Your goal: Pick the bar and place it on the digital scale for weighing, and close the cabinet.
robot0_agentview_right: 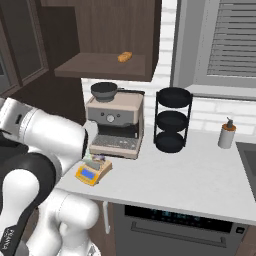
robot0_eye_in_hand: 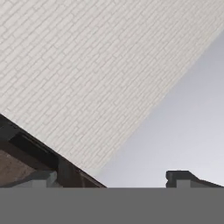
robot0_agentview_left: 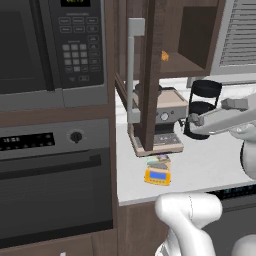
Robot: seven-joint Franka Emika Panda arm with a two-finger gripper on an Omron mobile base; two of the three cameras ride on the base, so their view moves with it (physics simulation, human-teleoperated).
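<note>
Bar [robot0_agentview_left: 159, 161]: lies flat on the digital scale [robot0_agentview_left: 158, 175], on the counter [robot0_agentview_left: 210, 160] just in front of the coffee machine [robot0_agentview_left: 165, 117].
Handling: judged light, thin and fairly stiff; best taken across its narrow width, by the long edges.
Cabinet [robot0_agentview_left: 150, 70]: door stands open, edge-on, handle [robot0_agentview_left: 131, 70] facing out; shelf holds a small orange object [robot0_agentview_right: 125, 56].
Rack [robot0_agentview_right: 172, 120]: three black tiers, contents not discernible.
Gripper [robot0_eye_in_hand: 113, 180]: fingers spread wide, holding nothing, facing the tiled wall [robot0_eye_in_hand: 87, 74].
</note>
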